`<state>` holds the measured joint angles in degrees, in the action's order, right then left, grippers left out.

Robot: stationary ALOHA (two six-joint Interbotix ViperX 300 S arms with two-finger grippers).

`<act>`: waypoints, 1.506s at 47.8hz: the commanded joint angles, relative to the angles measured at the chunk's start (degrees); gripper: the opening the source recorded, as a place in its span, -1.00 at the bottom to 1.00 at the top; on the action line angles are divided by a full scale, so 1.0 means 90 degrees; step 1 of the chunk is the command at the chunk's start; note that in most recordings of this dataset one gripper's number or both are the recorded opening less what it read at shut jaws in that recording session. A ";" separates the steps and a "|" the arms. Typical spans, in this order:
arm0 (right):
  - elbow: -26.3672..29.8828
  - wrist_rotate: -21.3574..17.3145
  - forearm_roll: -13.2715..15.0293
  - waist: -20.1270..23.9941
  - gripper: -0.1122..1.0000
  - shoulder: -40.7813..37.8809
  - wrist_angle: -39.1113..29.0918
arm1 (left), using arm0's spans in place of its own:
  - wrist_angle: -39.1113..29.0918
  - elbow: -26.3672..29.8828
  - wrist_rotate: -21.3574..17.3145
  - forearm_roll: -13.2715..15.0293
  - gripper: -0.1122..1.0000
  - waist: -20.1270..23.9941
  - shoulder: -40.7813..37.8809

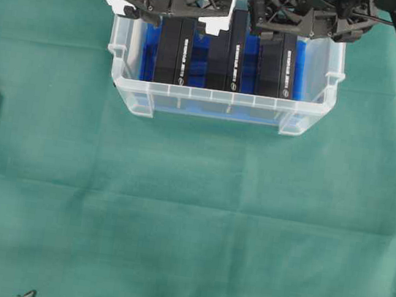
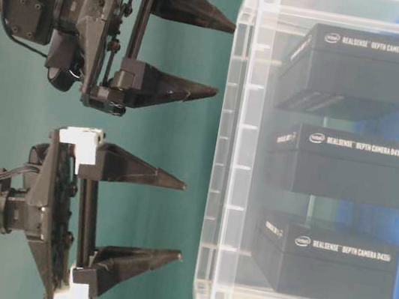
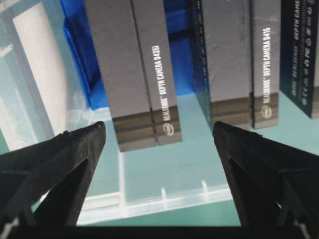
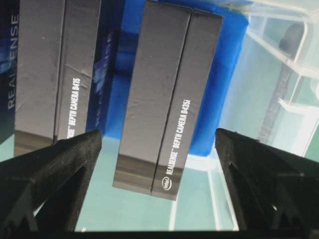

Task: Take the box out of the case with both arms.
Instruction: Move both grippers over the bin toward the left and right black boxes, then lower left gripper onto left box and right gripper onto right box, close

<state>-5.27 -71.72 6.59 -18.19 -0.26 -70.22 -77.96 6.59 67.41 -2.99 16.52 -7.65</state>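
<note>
Standing on edge inside the case [image 1: 128, 91]: three black boxes [image 1: 176, 49], long axes running front-to-back, printed spines up. Left gripper [image 1: 169, 15] and right gripper [image 1: 292, 29] poised above, jaws spread wide, empty.

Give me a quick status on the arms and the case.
Left end effector open, right end effector open, both above the case. Three black boxes standing inside, none gripped. Nothing blocking.
</note>
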 commanded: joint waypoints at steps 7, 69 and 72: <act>0.0098 -0.0010 0.0029 0.0020 0.87 0.0098 0.0098 | 0.0020 0.0010 0.0010 -0.0020 0.78 -0.0010 0.0127; 0.0039 -0.0029 0.0137 0.0098 0.87 -0.0029 0.0107 | 0.0205 -0.0234 0.0068 -0.0049 0.78 -0.0010 0.0107; 0.0000 -0.0039 0.0156 0.0098 0.87 -0.0029 0.0107 | 0.0313 -0.0313 0.0127 -0.0049 0.78 -0.0010 0.0107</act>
<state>-5.45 -71.89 7.56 -17.49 -1.23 -69.52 -76.29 3.87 68.20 -3.16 16.52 -7.65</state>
